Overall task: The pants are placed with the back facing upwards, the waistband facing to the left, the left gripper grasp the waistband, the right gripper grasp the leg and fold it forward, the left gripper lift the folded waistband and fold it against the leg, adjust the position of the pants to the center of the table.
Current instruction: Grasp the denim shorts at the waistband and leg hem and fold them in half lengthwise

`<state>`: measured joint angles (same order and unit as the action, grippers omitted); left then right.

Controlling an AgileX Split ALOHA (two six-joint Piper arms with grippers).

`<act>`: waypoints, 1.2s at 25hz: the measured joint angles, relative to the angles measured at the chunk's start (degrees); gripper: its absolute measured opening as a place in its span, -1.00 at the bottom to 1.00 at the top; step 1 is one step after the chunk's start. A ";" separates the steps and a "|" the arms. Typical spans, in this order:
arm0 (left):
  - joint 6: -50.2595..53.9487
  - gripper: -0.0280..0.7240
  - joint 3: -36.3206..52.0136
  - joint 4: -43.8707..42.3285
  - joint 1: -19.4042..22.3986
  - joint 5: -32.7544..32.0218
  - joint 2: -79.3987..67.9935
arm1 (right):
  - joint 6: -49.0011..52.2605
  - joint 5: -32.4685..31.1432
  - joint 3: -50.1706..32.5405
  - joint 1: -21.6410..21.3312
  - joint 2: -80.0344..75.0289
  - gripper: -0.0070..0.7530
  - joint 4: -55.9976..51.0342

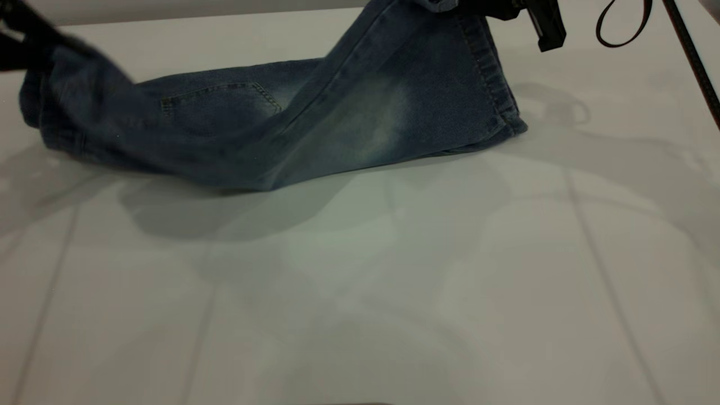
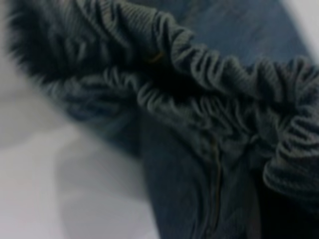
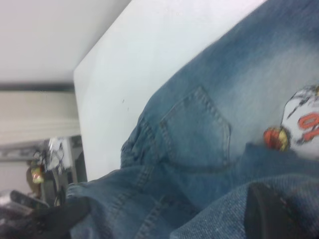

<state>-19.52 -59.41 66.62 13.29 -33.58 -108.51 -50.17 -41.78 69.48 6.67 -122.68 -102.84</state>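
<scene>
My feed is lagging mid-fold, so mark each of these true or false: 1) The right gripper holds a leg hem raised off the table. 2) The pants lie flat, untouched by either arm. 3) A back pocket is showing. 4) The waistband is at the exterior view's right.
1) True: the right gripper holds the leg up by its hem, above the table.
2) False: the pants are lifted at both ends; the left gripper is at the other end.
3) True: a back pocket shows.
4) False: the waistband is at the left.
</scene>
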 joint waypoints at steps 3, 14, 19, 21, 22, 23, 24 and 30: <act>-1.79 -0.69 -0.66 7.44 0.00 1.23 -1.68 | 2.42 0.79 2.03 0.00 -2.18 -0.92 -0.05; -2.39 -0.69 -0.73 26.00 0.00 12.63 -5.43 | 14.73 2.05 11.32 0.00 -11.85 -0.92 0.01; -2.50 -0.69 -0.99 32.21 0.00 13.56 -9.02 | 20.50 4.79 12.63 0.00 -12.09 -0.92 -0.10; -2.45 -0.69 -1.19 33.80 0.00 13.56 -10.88 | 22.96 6.39 12.63 0.00 -12.33 -0.92 -0.10; -2.45 -0.69 -1.56 34.08 0.00 13.59 -11.64 | 24.19 6.95 12.63 0.00 -12.53 -0.92 -0.10; -2.45 -0.69 -1.98 34.27 0.00 13.59 -12.50 | 25.70 7.71 12.63 0.00 -12.68 -0.92 -0.10; -2.45 -0.69 -2.56 34.49 0.00 13.59 -13.24 | 27.18 8.54 12.63 0.00 -12.82 -0.92 -0.10; -2.45 -0.69 -7.05 34.54 0.00 13.58 -15.77 | 33.03 11.57 12.63 -0.11 -13.76 -0.92 -0.21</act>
<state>-21.97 -66.46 101.16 13.29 -20.00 -124.28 -17.13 -30.22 82.11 6.57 -136.44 -103.05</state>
